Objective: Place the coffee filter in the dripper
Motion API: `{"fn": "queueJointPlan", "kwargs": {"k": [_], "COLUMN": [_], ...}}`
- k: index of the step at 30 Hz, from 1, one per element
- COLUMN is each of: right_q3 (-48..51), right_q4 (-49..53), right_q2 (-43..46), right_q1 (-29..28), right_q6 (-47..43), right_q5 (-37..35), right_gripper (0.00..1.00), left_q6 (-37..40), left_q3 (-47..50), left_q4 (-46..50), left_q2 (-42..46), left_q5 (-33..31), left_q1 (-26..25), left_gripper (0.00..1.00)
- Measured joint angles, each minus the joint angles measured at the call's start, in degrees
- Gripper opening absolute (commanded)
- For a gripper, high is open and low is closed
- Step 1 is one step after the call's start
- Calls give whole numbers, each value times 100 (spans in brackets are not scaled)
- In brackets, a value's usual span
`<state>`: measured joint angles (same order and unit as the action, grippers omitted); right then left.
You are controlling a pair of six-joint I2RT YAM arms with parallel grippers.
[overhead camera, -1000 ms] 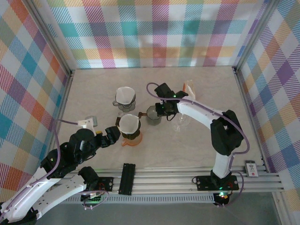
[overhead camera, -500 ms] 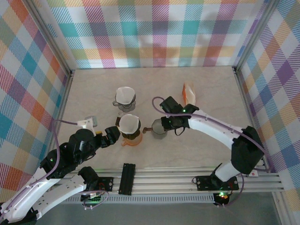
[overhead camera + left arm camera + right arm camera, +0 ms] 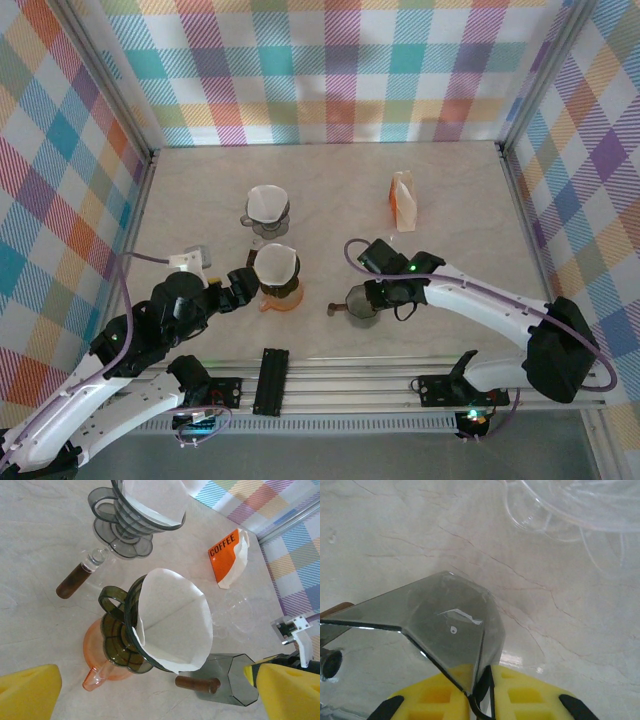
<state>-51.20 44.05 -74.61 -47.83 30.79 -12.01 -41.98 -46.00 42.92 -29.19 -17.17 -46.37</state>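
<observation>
Right claw [image 3: 480,682] is clenched on the rim of the grey cup [image 3: 445,615], near the table's front edge. Left claw [image 3: 240,284] is spread wide and empty, beside the filter [image 3: 170,610] seated in the orange-based dripper [image 3: 117,645]. Risk: the thin rim grip may slip and drop the grey cup. Its inside is hidden, and contact with the table cannot be told.

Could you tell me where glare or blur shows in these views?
Right wrist: a small highlight on the grey cup and a sheen on the table beside it. Left wrist: the yellow fingers are soft; the paper filter is sharp.
</observation>
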Motion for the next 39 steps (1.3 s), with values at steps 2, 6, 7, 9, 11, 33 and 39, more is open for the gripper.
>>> {"fn": "queueJointPlan", "kwargs": {"k": [2,6,7,9,11,33,39], "right_q3": [4,4,4,4,2,-525,-704], "right_q4": [22,17,15,4,2,-957,-1134], "right_q2": [11,55,74,109,129,-911,-1281], "right_q1": [0,0,0,0,11,2649,2767], "right_q6": [28,90,114,131,142,7,-7], "right_q5": [-22,-68,-76,-90,-109,833,920], "right_gripper": [23,36,40,49,53,54,42], "left_q6": [0,2,0,0,0,-22,-24], "left_q3": [0,20,33,50,50,129,129], "left_q4": [0,-4,-7,-7,-9,0,0], "left_q2": [0,0,0,-2,-7,188,188], "left_q5": [13,17,20,20,22,37,39], "left_q1": [0,0,0,0,0,0,0], "left_gripper": [100,100,100,100,100,100,100]}}
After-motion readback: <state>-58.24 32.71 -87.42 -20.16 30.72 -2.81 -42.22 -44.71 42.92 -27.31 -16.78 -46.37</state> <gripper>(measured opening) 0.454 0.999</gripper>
